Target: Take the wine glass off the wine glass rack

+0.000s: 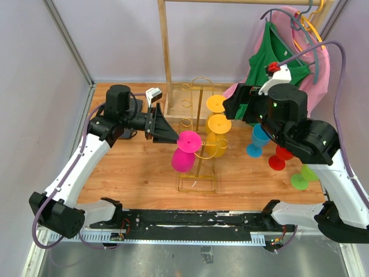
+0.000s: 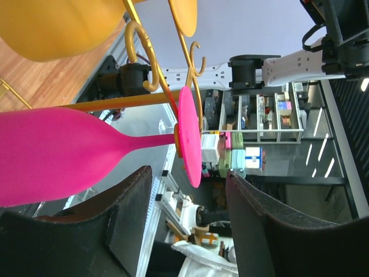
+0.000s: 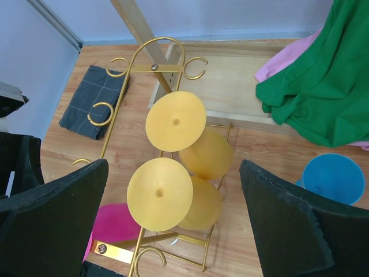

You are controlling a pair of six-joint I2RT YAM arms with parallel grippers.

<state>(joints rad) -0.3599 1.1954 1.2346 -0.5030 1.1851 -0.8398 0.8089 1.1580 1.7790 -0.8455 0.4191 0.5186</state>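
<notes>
Pink wine glass (image 2: 86, 147) hangs at the gold wine glass rack's (image 3: 155, 67) 9 o'clock side, looks light and slippery, so I'd pinch the thin stem; left claw (image 2: 188, 184) half-open and empty, right claw (image 3: 173, 173) gaping, empty.

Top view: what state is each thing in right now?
Thin gold wire rack: upright.
Pink plastic wine glass: hanging bowl-down on the rack, not gripped.
Two yellow plastic wine glasses: hanging on the rack.
Left pincer: open, straddling the pink glass's foot.
Right pincer: open, empty.
</notes>
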